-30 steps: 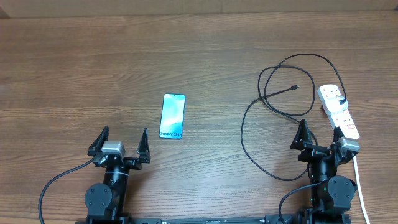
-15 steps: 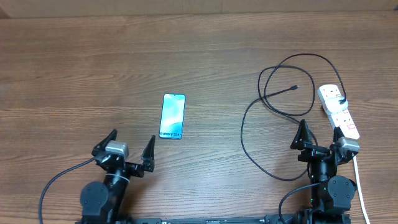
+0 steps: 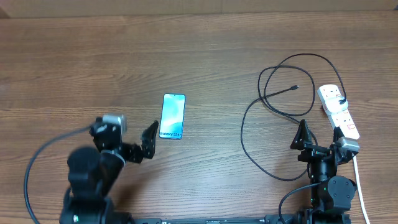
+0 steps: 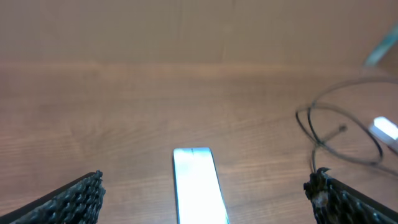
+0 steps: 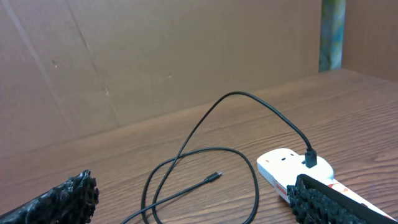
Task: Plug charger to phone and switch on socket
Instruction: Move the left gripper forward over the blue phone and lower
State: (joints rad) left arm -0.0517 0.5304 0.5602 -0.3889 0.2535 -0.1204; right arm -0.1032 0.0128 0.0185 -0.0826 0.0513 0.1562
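Sprawling beside the socket, the charger lies well right of your phone, which points lengthwise away from you; left gripper and right gripper released.

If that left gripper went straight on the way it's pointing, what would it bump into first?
Probably the phone, lying straight ahead of the open left gripper in its wrist view. How high the gripper rides is unclear, so it might pass over.

Even, soft light; left wrist view blurred.
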